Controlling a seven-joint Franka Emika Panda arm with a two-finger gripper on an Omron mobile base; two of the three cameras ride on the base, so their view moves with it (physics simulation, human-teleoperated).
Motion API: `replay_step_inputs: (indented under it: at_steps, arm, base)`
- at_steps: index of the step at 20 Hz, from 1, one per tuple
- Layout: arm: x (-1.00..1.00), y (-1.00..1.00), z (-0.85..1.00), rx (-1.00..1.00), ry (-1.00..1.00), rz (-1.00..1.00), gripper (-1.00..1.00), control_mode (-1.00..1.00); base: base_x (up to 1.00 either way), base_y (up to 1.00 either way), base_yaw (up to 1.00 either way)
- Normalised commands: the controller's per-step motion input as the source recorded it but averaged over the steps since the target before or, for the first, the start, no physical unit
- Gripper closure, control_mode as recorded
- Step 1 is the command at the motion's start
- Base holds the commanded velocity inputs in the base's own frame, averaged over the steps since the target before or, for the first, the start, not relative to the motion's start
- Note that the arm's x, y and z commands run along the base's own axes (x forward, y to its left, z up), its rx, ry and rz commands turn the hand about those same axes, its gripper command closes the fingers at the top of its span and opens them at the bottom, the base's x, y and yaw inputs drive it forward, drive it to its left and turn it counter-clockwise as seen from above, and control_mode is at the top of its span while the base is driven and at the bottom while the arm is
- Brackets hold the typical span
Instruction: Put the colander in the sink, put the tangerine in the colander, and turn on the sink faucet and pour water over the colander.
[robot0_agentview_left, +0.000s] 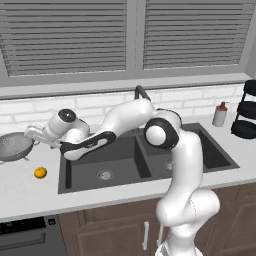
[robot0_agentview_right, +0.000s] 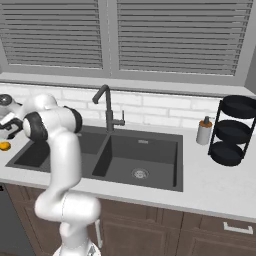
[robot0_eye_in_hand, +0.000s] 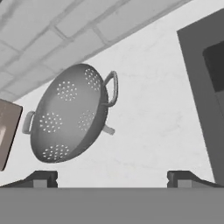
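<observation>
One colander (robot0_agentview_left: 15, 146), one tangerine (robot0_agentview_left: 40, 172), one sink (robot0_agentview_left: 125, 170) with two basins and one sink faucet (robot0_agentview_right: 106, 107) are showing on the pale tabletop (robot0_agentview_left: 30, 192). The colander is sitting on the tabletop to the left of the sink, close to the white brick wall, and the tangerine is lying on the tabletop nearer the front edge, apart from the colander and just left of the sink's rim. A white soap dispenser (robot0_agentview_right: 203, 131) is standing to the right of the sink, beside a dark tiered rack (robot0_agentview_right: 234, 131). The white arm is stretching across the left basin toward the left, so its own links are covering part of the faucet in the left base view. The pincer (robot0_agentview_left: 31, 134) is hovering just to the right of the colander, not touching it. In the hand view its two fingertips (robot0_eye_in_hand: 43, 178) are standing wide apart with nothing between them, and the colander (robot0_eye_in_hand: 70, 114) is lying ahead of them with bare tabletop between.
</observation>
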Motion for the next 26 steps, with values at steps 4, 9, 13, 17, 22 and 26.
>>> replay_step_inputs:
  at_steps: [4, 9, 13, 17, 22, 26]
  arm:
    - [0.10, 0.50, -0.04, 0.00, 0.06, -0.04, -1.00, -1.00]
    - [0.10, 0.15, -0.19, 0.00, 0.09, -0.08, -1.00, -1.00]
    - [0.42, 0.01, -0.20, 0.00, 0.08, -0.09, -1.00, -1.00]
    - [0.64, 0.06, -0.18, 0.00, 0.06, -0.07, -1.00, -1.00]
    - [0.66, 0.30, -0.19, 0.00, 0.05, -0.07, -1.00, -1.00]
    - [0.53, 0.43, -0.21, -0.01, 0.08, -0.08, -1.00, -1.00]
  base:
    - [0.00, 0.00, 0.00]
    - [0.00, 0.00, 0.00]
    - [0.00, 0.00, 0.00]
    - [0.00, 0.00, 0.00]
    - [0.00, 0.00, 0.00]
    - [0.00, 0.00, 0.00]
